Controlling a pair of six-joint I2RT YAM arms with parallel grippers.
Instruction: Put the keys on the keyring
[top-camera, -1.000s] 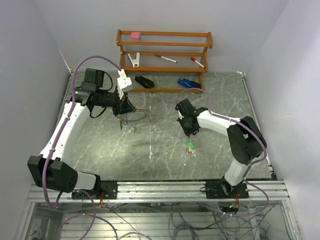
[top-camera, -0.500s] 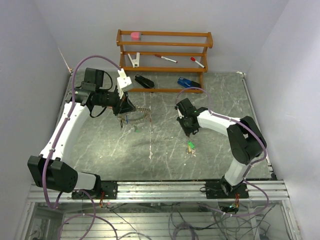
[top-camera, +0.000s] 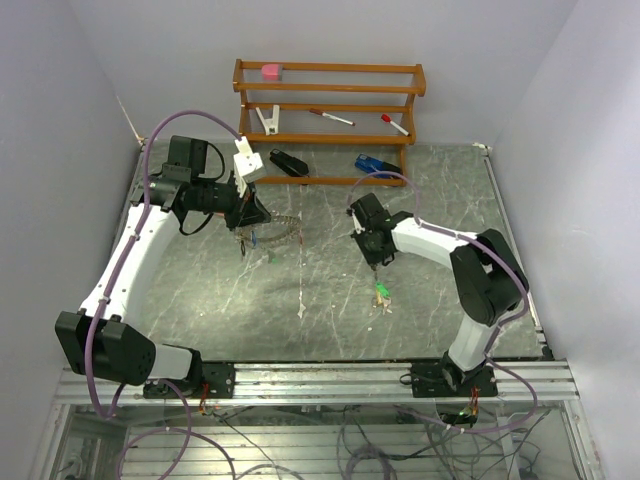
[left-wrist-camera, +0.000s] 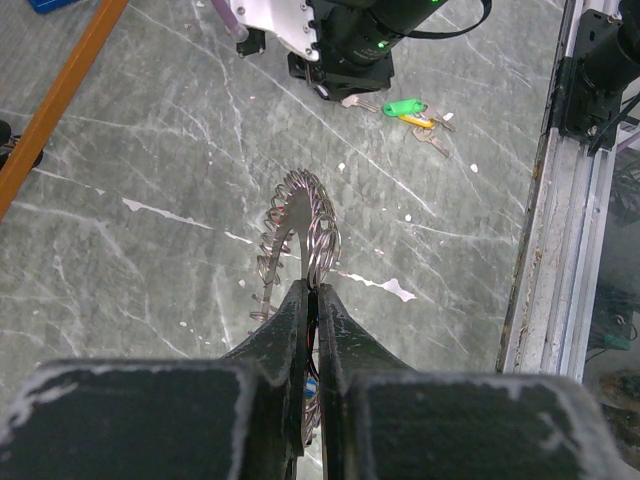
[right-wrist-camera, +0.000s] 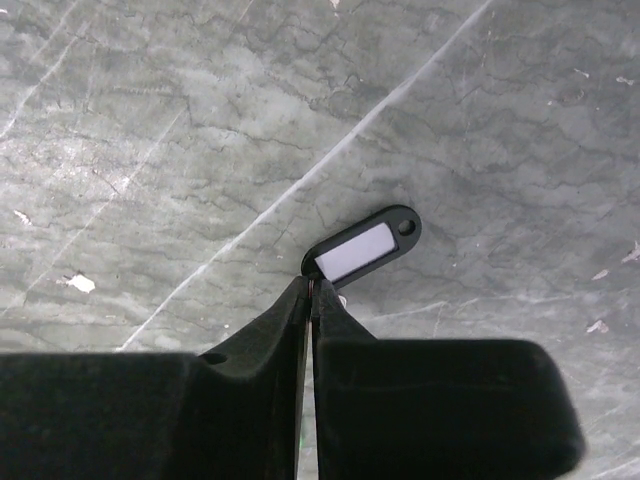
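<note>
My left gripper (left-wrist-camera: 312, 290) is shut on the keyring (left-wrist-camera: 305, 225), a thin silver hoop fringed with small keys, and holds it above the table; in the top view the keyring (top-camera: 280, 230) juts right from the left gripper (top-camera: 248, 215). My right gripper (right-wrist-camera: 311, 285) is shut, its tips pinching the end of a key's black tag with a white label (right-wrist-camera: 362, 247). Whether that tag rests on the table I cannot tell. In the top view the right gripper (top-camera: 372, 256) stands mid-table, just behind a green-tagged key (top-camera: 381, 291). The green tag (left-wrist-camera: 404, 106) lies beside a yellow one (left-wrist-camera: 420, 120).
A wooden rack (top-camera: 330, 100) stands at the back with red-capped pens, a pink object and a white clip. Before it lie a black object (top-camera: 288, 162) and a blue one (top-camera: 375, 165). A metal rail (left-wrist-camera: 545, 200) runs along the table's near edge.
My right gripper has shut on the black tag's end and shifted slightly back and left, away from the green-tagged key. The left arm and keyring have held still.
</note>
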